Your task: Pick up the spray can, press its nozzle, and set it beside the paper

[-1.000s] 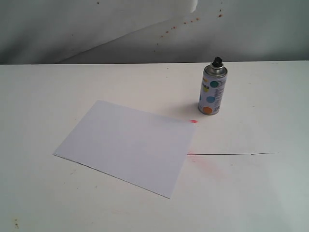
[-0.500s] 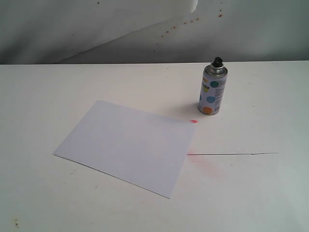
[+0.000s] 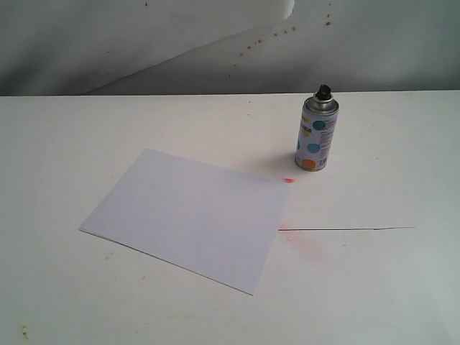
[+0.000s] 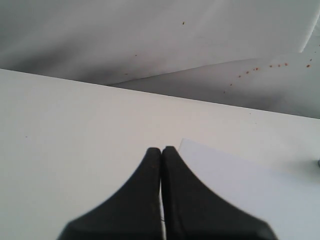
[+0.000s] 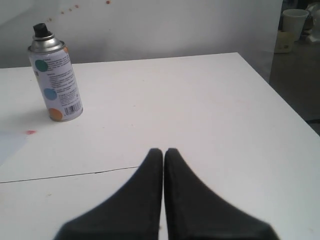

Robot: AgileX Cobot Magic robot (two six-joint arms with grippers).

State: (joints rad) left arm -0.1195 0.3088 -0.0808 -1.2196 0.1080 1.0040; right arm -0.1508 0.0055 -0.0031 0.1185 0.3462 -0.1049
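A white counter seen from above and in front, with neither arm in this wide view. The spray can stands upright on the counter, white with coloured dots, a silver dome and a small black nozzle on top. It is untouched.

The right pincer is clenched, its two dark fingers pressed together with nothing between them. The can stands ahead of this pincer and off to one side, well apart from the tips. A thin dark line runs across the counter between the pincer and the can.

The left pincer is likewise clenched and empty. The paper, a plain white sheet lying flat, begins just beyond its tips, with one corner of the sheet nearest to them. These tips hang well above the counter.

A small red spot marks the counter between the can and the nearest corner of the paper. The can is near the sheet but not touching it. Behind the counter is a grey backdrop flecked with red specks
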